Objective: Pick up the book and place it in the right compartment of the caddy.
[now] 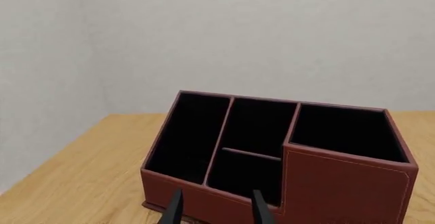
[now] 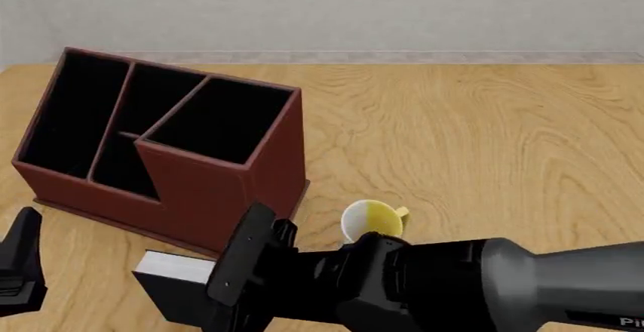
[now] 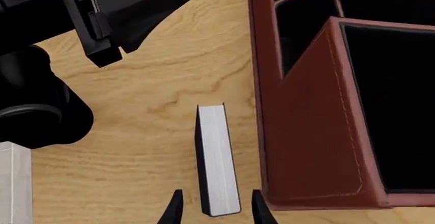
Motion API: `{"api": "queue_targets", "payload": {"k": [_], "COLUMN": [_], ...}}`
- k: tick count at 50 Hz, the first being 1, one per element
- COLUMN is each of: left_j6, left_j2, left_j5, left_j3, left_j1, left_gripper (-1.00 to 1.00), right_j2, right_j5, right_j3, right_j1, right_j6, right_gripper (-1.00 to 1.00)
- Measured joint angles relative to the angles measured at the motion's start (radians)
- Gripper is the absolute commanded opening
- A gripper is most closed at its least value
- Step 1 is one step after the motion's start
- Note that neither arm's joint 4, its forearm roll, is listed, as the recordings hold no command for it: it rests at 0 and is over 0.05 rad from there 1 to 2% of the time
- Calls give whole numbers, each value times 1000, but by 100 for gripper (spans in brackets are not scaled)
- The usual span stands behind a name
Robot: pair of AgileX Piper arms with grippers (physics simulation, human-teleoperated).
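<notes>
The black book (image 3: 217, 168) stands on the table with its white page edge facing the right wrist camera, close beside the red-brown caddy (image 3: 306, 132). My right gripper (image 3: 216, 208) is open, one finger on each side of the book with small gaps. In the front view the book (image 2: 173, 269) shows at the bottom left, partly hidden by the right gripper (image 2: 226, 294). The caddy (image 2: 226, 189) stands at the left, its wide right compartment (image 2: 223, 121) open and dark. My left gripper (image 1: 216, 211) is open and empty, facing the caddy (image 1: 340, 183).
A white mug (image 2: 370, 220) with a yellow inside stands just right of the caddy, behind the right arm. The left arm (image 3: 41, 56) lies to the book's left. The left gripper (image 2: 18, 260) is at the table's front left.
</notes>
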Motion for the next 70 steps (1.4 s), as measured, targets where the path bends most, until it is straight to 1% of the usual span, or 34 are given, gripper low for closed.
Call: {"api": "queue_targets", "payload": {"k": [26,27,55,70], "left_j6": [-6,-6,-3,-5], "left_j2": [0,0,0,0], "left_j5": [-12,-12,-10,-2], "left_j3": [18,19,13,-7], "left_j1": [13,13,5,-1], "left_gripper": [100,100,100,100], "right_j2": [73,73,43,-68], "right_j5": [-39,-39,-22,47], "right_j3": [-8,-8,9,37], "right_j1": [-5,-5,-14,-3], "right_j6": [4,3,-38,-51], "right_gripper": [100,-100,-100,-100]}}
